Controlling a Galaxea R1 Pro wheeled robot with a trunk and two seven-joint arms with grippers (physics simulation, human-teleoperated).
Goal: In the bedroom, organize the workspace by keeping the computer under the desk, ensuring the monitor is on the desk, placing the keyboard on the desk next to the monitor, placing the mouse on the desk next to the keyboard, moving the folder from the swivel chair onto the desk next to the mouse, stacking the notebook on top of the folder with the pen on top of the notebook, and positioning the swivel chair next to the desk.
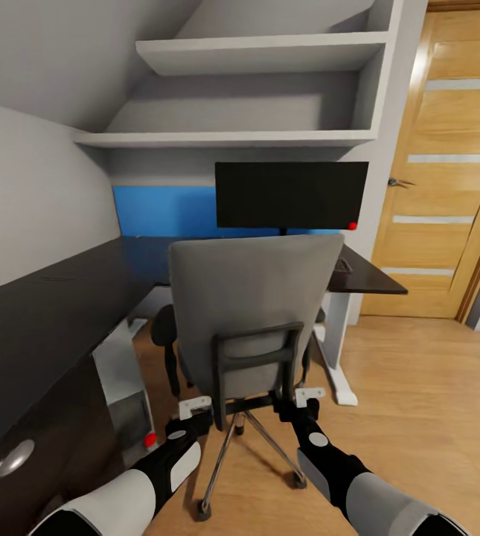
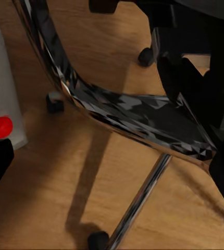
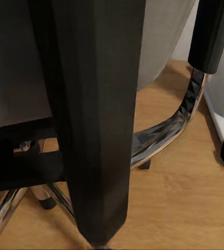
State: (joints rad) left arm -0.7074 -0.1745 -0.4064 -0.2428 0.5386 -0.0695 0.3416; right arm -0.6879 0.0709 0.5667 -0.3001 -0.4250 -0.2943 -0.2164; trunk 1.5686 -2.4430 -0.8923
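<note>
Low, both arms reach at the swivel chair back; fingers' state cannot be told.

Glossy black desk, chrome-based swivel chair

Both forearms: white-grey shells with black joint segments, each bearing a round white-grey cap near the wrist. Left end effector and right end effector: black bodies, black fingers.

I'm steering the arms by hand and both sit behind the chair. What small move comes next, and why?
Probably close the right pincer on the chair back's black frame: both pincers sit low behind the backrest, and the chair faces the desk, ready to be steered.
</note>
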